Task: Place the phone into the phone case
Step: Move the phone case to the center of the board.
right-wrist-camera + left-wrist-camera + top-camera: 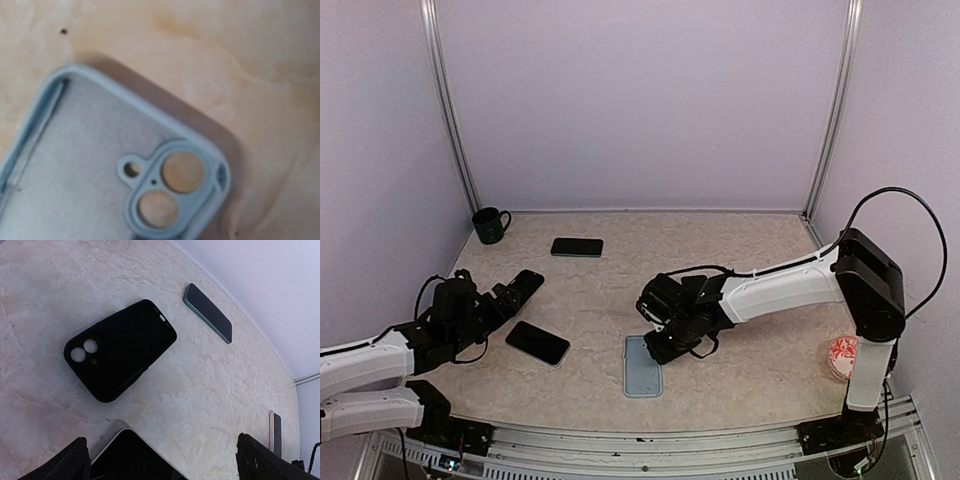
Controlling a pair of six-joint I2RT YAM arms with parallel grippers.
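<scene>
The light blue phone case (642, 366) lies open side up near the table's front edge, long axis running front to back, directly beneath the right gripper (665, 345), whose finger spread I cannot tell. The nearest phone (537, 343) lies just beside the left gripper (505, 305), its fingers (65, 465) spread and holding nothing, so the left arm looks better placed to fetch it.

- My right hand (660, 345) crowds the blue case's (642, 366) 12 o'clock end.
- Open bench (740, 250) lies at 12 o'clock.
- The red-patterned dish (841, 356) stands at 3 o'clock, well apart.
</scene>
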